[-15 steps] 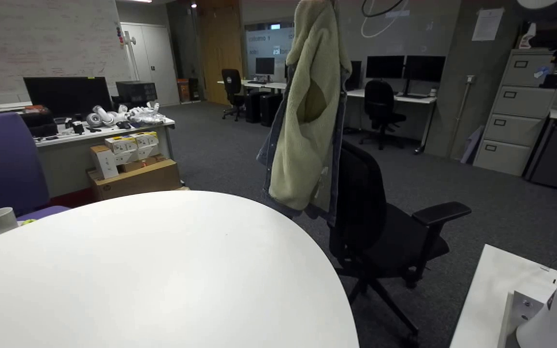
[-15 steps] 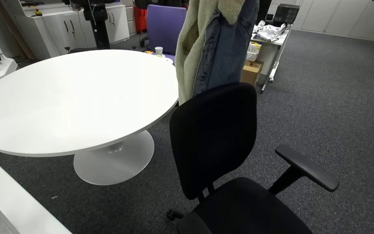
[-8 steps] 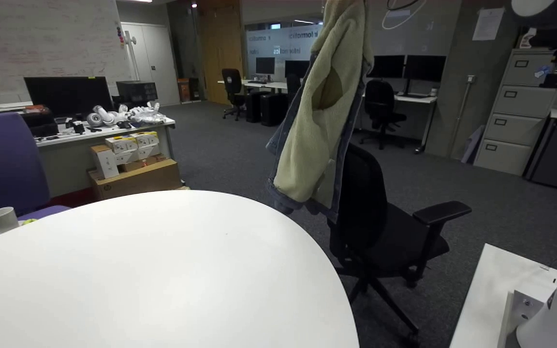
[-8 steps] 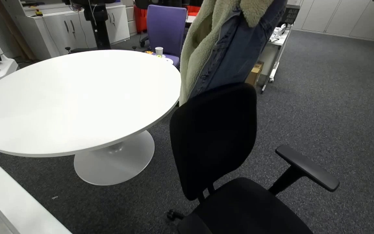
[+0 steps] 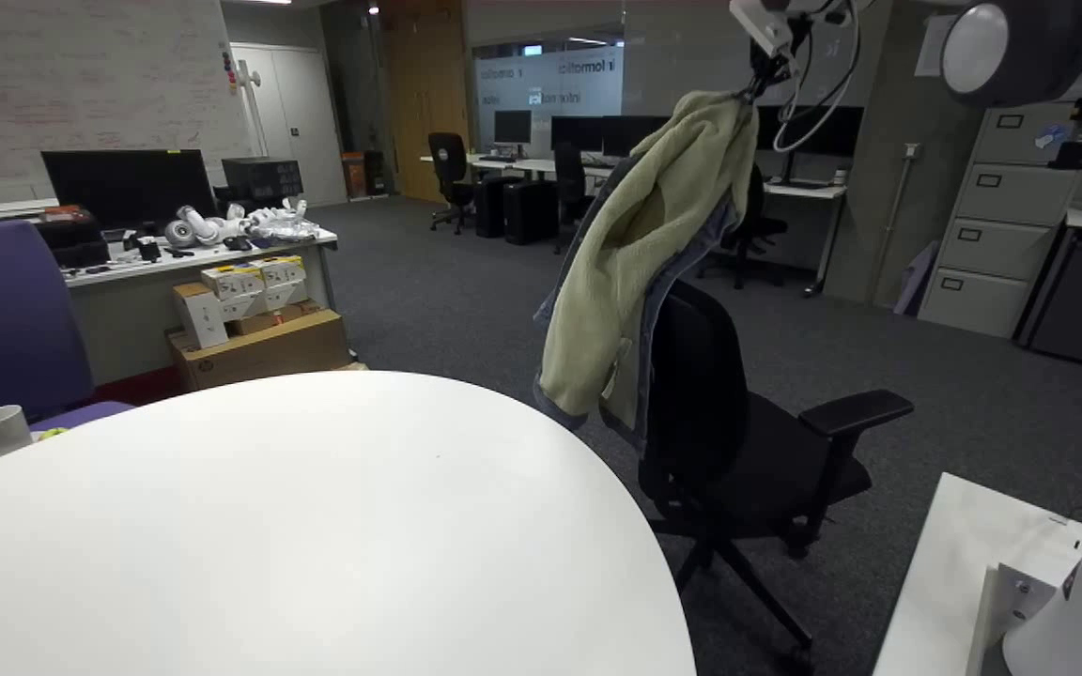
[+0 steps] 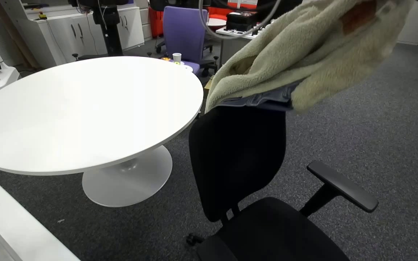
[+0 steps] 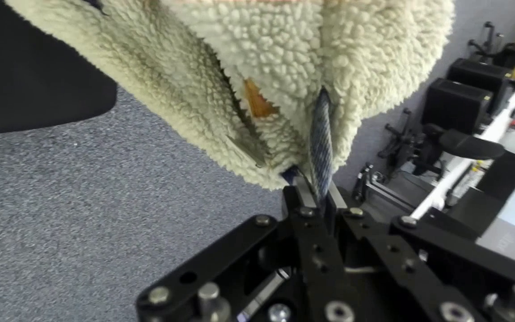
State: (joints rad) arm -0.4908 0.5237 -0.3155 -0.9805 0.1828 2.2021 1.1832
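Grey carpet (image 5: 409, 272) lay beyond; at one o'clock in an exterior view, gripper (image 5: 753, 92) clamped jacket (image 5: 630, 272) by its upper end, presumably why it slanted toward seven.

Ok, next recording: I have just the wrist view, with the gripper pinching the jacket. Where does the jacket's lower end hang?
Observer: In an exterior view, the lower end of the jacket hangs on the same side of the black chair as the round table.
Operator: Any other chair by that table?
Observer: Yes, a purple chair, in both exterior views.
Operator: Anything near its seat?
Observer: A cup, which also shows in both exterior views.
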